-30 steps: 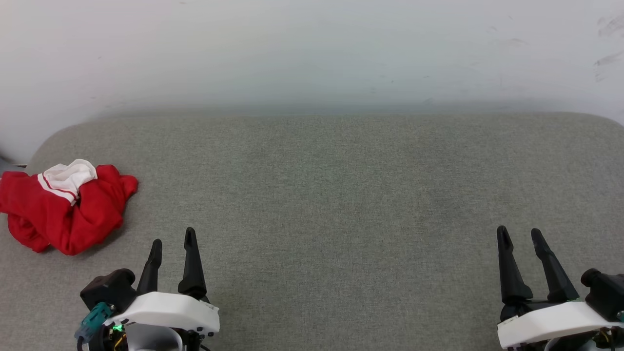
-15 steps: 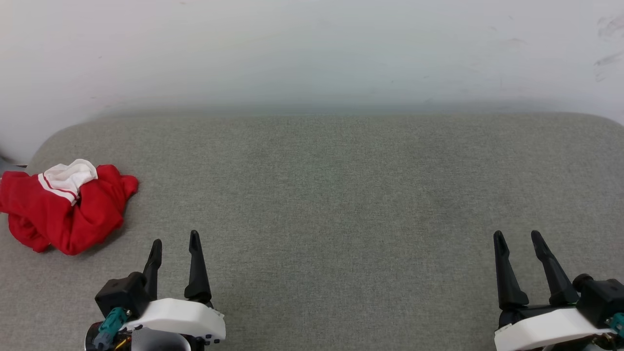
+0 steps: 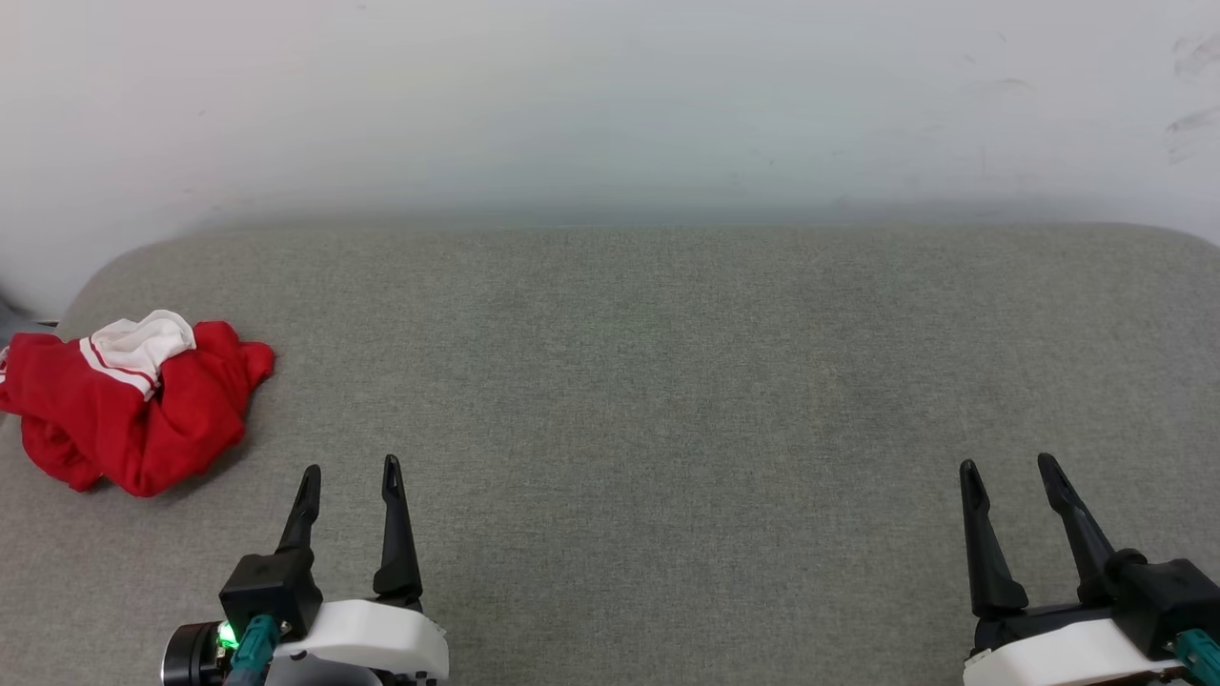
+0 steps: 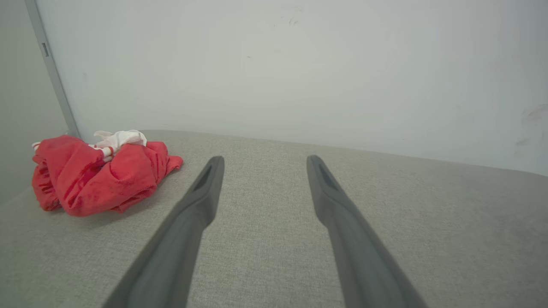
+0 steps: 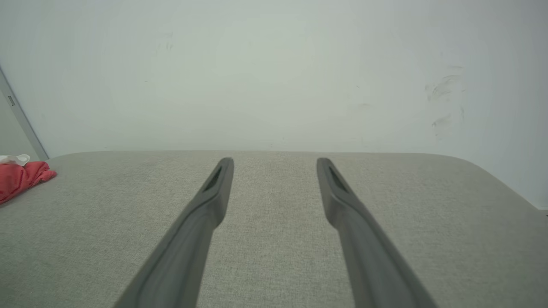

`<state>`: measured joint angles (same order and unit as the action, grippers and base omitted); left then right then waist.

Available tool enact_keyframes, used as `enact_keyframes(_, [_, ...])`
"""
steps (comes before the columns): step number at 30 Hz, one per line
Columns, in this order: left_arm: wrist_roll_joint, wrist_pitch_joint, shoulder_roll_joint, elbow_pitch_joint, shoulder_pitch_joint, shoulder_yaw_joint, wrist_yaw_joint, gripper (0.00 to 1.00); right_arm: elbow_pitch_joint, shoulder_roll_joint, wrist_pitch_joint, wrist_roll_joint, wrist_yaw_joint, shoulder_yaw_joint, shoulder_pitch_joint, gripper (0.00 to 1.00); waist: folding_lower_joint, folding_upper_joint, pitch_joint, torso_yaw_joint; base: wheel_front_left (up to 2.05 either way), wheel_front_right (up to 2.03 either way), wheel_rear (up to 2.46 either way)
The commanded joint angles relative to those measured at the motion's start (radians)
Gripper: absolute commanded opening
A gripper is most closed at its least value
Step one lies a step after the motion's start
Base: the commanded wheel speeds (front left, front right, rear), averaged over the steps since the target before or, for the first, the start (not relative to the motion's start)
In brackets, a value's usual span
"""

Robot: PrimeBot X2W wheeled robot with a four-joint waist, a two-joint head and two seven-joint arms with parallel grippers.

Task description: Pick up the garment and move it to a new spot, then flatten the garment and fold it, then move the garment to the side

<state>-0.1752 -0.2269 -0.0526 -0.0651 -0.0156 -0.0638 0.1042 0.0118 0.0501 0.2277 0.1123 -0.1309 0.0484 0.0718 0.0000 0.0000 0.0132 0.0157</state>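
Red cloth bunched into a heap is the garment (image 3: 133, 410). It lies at the far left end of the grey fabric surface (image 3: 648, 381), close to the rounded far corner and well apart from both my claws. From my head camera I look down on it as a crumpled red mound, with a white sleeve and its red-and-white striped trim folded over the far side. My left wrist camera takes it low and side-on, so the mound's height, its deep creases and a red flap pointing right come out. Behind it, a thin grey strip (image 4: 51, 72) runs up the pale wall (image 4: 299, 64). My left claw (image 3: 351, 469) sits near the front edge, to the right of the garment and nearer me, its fingers spread wide and holding nothing. Far across the bare fabric, my right claw (image 3: 1008, 465) is likewise released and empty, with its fingers pointing at the wall. Its wrist camera catches a red edge of the garment with a scrap of white at the left border. On the right it picks up dark scuff marks (image 5: 443, 85) on the wall.
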Motion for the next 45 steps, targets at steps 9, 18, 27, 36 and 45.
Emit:
enact_keyframes(9, [0.076,-0.024,-0.001,0.001,-0.013,-0.006,-0.007,1.00,-0.012,0.000,0.022,-0.054,0.000,0.000,0.013,1.00,0.0000,0.0000,0.001,0.005,0.00,0.00,0.00])
enact_keyframes(18, [0.119,-0.038,0.001,-0.005,-0.018,-0.004,-0.012,1.00,-0.010,0.000,0.037,-0.082,0.000,0.002,0.025,1.00,0.0000,0.0000,0.002,0.009,0.00,0.00,0.00])
enact_keyframes(27, [0.086,-0.039,0.002,-0.019,-0.020,0.011,-0.024,1.00,0.008,0.000,0.038,-0.032,0.000,0.006,0.025,1.00,0.0000,0.0000,0.001,0.011,0.00,0.00,0.00])
enact_keyframes(36, [0.059,-0.039,0.002,-0.032,-0.021,0.008,-0.031,1.00,0.017,0.000,0.038,-0.006,0.000,0.002,0.027,1.00,0.0000,0.0000,0.000,0.013,0.00,0.00,0.00])
enact_keyframes(45, [0.048,-0.039,0.002,-0.045,-0.020,0.003,-0.038,1.00,0.030,0.000,0.038,0.015,0.000,0.005,0.027,1.00,0.0000,0.0000,0.001,0.016,0.00,0.00,0.00])
